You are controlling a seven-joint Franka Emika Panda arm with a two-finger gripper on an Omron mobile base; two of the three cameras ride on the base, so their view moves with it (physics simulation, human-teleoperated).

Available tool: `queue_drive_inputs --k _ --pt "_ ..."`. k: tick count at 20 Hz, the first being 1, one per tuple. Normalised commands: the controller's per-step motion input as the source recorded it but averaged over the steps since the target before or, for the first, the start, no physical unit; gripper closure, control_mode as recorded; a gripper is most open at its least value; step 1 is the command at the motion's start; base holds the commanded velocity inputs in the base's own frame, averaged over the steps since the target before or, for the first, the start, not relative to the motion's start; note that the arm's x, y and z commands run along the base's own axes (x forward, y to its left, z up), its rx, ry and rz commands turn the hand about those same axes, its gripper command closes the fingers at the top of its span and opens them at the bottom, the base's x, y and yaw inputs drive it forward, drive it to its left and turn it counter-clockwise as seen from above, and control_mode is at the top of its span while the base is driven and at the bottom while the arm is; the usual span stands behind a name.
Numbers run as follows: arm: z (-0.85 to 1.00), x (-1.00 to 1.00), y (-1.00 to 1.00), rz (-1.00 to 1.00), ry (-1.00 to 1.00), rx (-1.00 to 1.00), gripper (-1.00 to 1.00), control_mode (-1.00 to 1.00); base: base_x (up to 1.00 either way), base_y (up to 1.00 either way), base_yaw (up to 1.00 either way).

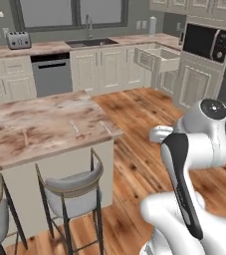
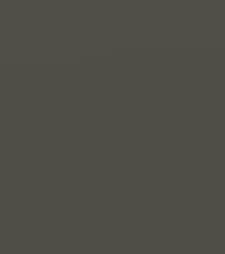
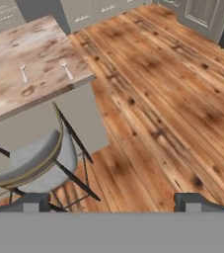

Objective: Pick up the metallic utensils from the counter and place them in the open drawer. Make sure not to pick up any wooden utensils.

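Hanging over bare wooden floor (image 3: 172,99), the gripper (image 3: 113,202) stood with its two dark fingertips (image 3: 32,201) spread wide, nothing between them. It was off the island counter (image 1: 45,124), beyond that slab's near corner and to the right of a grey-seated bar stool (image 3: 34,160) tucked against the counter's cream base.

On the counter, three slim utensils lay apart from one another. A pale one (image 1: 106,129) lay closest to the corner, a light-coloured fork-like piece (image 1: 74,125) lay further in from the edge, and a third thin piece (image 1: 25,137) lay further along the slab, away from the corner. At this size their material could not be told with certainty. From the hand camera two of them showed on the marbled top, one (image 3: 66,69) nearer the corner and one (image 3: 22,72) beside it, further in.

Well beyond the counter, across the floor, the cream drawer (image 1: 158,59) stood pulled open from the far cabinet run, to the left of the microwave (image 1: 207,42). A toaster (image 1: 18,39) sat on the sink counter (image 1: 45,48) behind the island.
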Motion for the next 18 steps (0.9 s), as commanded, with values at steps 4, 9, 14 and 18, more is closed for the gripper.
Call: queue_drive_inputs --k 4,9,14,18 --pt "0.00 0.00 0.00 0.00 0.00 0.00 -1.00 1.00 0.10 0.38 0.25" --pt "0.00 0.00 0.00 0.00 0.00 0.00 -1.00 1.00 0.12 0.05 0.30" --pt "0.00 0.00 0.00 0.00 0.00 0.00 -1.00 1.00 0.29 0.10 0.29" --pt "0.00 0.00 0.00 0.00 0.00 0.00 -1.00 1.00 0.48 0.22 0.27"
